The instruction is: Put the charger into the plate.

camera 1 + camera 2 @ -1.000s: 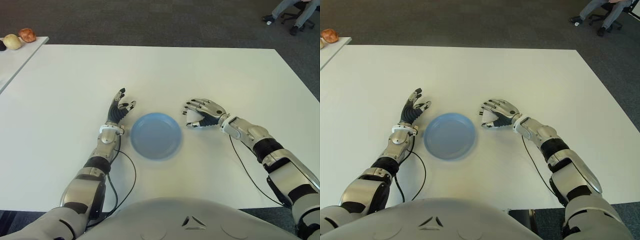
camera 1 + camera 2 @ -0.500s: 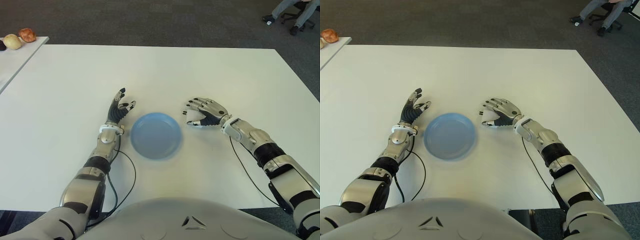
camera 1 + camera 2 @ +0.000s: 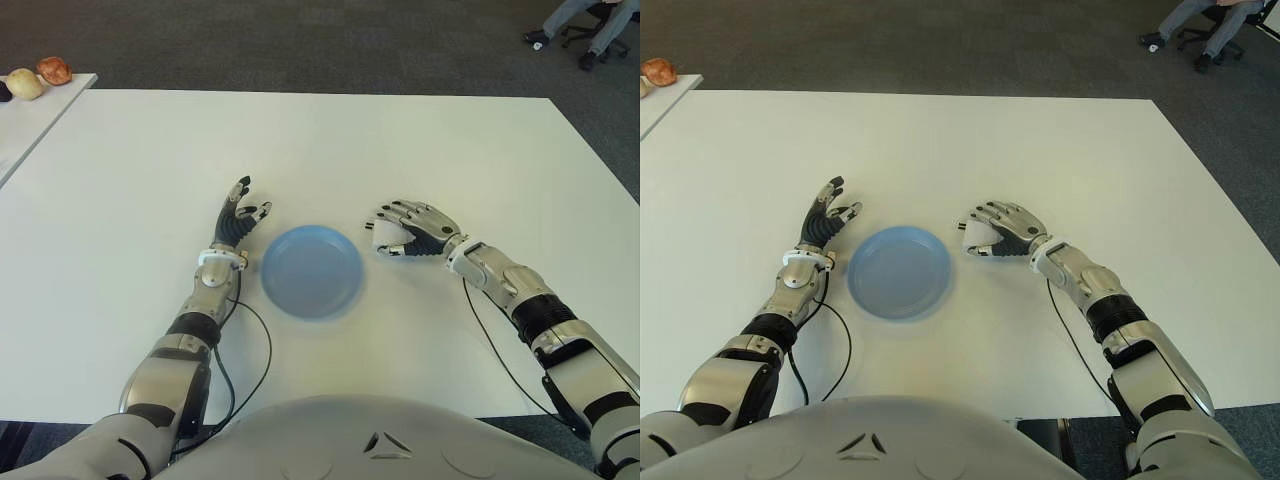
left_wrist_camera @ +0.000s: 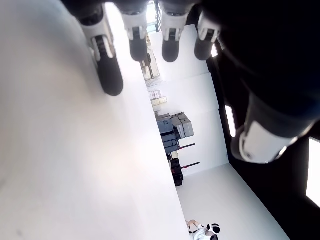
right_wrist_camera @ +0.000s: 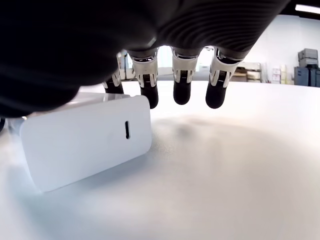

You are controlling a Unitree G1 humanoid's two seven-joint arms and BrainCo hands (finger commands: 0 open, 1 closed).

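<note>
the left hand (image 3: 238, 219) lies palm-side inward at the end of a forearm stretched forward, its fingers (image 4: 107, 60) extended and slightly spread, thumb apart from them, holding nothing. the right arm reaches forward and inward, elbow bent out to the side. the right hand (image 3: 408, 229) is palm down, its fingers (image 5: 181, 80) arched and hanging loosely curled, the tips not closed on anything.

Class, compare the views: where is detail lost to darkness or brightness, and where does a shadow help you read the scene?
Right wrist view: the right hand overhead is nearly black, and the white charger casts a soft shadow on the table. Left wrist view: the left hand is a dark silhouette against the bright room.
</note>
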